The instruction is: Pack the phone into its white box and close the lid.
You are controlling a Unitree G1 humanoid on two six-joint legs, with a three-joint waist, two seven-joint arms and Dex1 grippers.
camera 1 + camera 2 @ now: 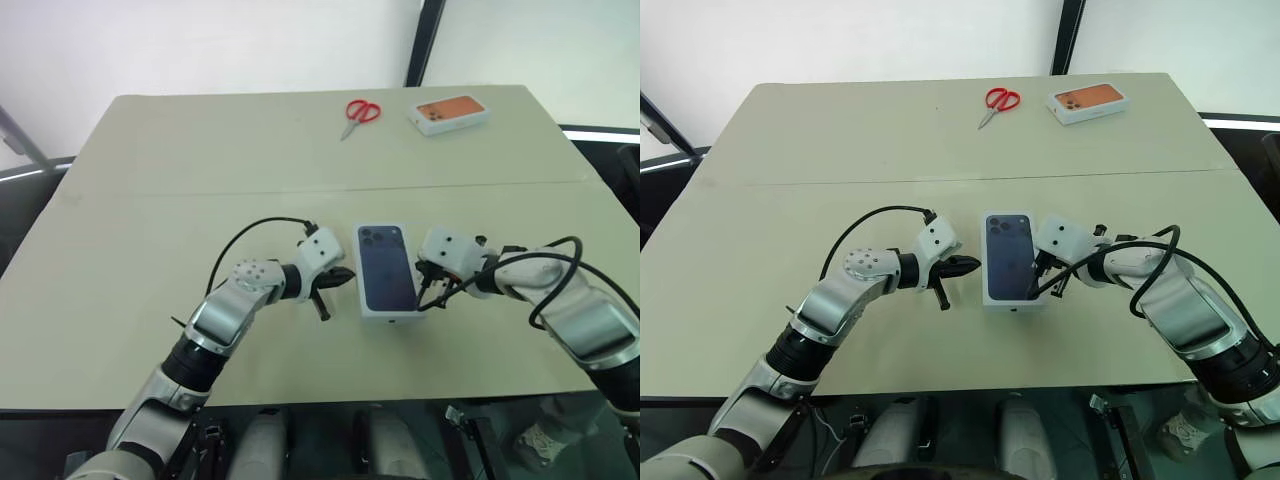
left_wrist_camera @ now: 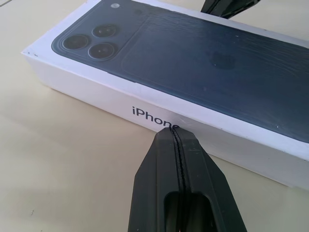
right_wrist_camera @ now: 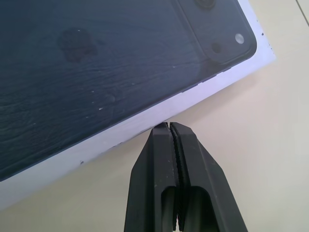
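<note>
The white box (image 2: 87, 87) lies closed in the middle of the table, long side running away from me. Its lid (image 1: 386, 268) sits on it and bears a dark blue phone picture with a camera bump at the far left corner. "iPhone" is printed on the left side wall. The phone itself is hidden. My left gripper (image 1: 346, 274) is shut, and its tips meet the box's left wall in the left wrist view (image 2: 174, 129). My right gripper (image 1: 1044, 272) is shut too, with its tips at the right edge of the box (image 3: 169, 126).
Red-handled scissors (image 1: 359, 112) lie at the far side of the table. A white box with an orange phone picture (image 1: 449, 113) lies to their right. A seam (image 1: 200, 190) crosses the beige tabletop beyond the box.
</note>
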